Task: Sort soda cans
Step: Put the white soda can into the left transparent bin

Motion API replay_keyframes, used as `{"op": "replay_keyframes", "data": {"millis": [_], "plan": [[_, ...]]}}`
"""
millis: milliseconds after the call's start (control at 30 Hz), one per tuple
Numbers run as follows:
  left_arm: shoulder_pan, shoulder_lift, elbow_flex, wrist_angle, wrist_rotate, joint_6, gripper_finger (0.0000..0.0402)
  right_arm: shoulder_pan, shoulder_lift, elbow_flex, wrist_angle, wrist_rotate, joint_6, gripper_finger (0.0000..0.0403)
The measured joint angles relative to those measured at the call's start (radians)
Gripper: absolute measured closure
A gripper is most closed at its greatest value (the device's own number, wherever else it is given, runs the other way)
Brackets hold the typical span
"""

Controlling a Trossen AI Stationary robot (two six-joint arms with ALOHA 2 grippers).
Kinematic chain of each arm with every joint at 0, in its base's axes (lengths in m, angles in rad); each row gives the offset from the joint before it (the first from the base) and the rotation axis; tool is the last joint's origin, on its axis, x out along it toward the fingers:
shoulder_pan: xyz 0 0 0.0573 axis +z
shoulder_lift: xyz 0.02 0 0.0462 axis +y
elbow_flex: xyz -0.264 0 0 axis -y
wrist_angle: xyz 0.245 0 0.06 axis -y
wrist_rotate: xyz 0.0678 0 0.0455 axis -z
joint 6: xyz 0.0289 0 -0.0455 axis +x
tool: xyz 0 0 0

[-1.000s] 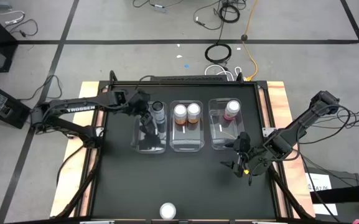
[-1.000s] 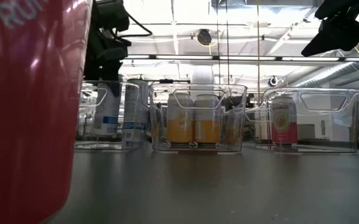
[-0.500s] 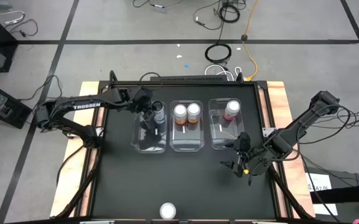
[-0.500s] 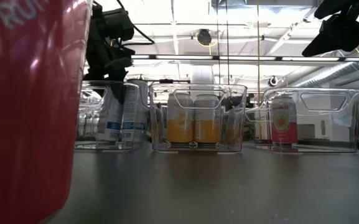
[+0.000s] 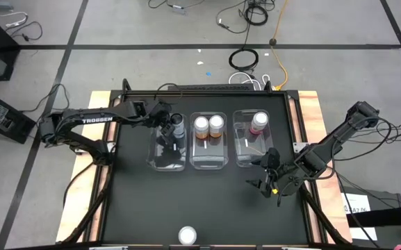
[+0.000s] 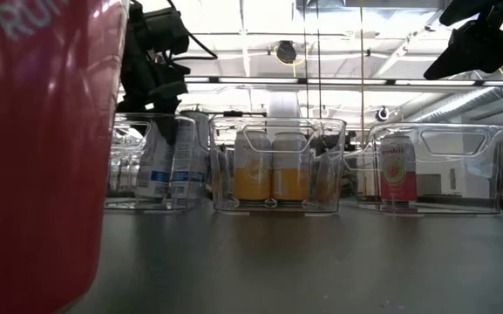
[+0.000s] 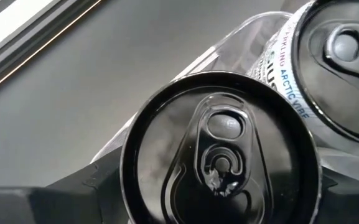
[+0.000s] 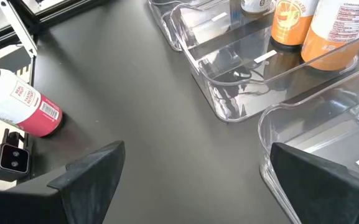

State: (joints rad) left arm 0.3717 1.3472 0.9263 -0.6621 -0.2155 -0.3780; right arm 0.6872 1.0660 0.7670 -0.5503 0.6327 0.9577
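Left gripper [image 5: 167,129] fingers pinching grey can [image 7: 219,152], beside second can [image 7: 338,56], right gripper [image 5: 268,175] fingers spread

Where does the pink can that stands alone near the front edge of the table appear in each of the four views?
High view: pink can at the bottom centre, apart from the bins.
Low view: it fills the left side, very close to the camera.
Left wrist view: not in it.
Right wrist view: at the left edge, on the dark table.
Shared landmark: the middle bin with two orange cans, seen also in the low view and right wrist view.
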Motion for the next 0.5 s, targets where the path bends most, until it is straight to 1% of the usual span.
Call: {"op": "replay_keyframes", "data": {"millis": [500], "plan": [[-0.044, -0.008, -0.003, -0.013, -0.038, -0.038, 0.0110, 0.000, 0.000, 0.000, 0.000, -0.001, 0.008, 0.0009]]}}
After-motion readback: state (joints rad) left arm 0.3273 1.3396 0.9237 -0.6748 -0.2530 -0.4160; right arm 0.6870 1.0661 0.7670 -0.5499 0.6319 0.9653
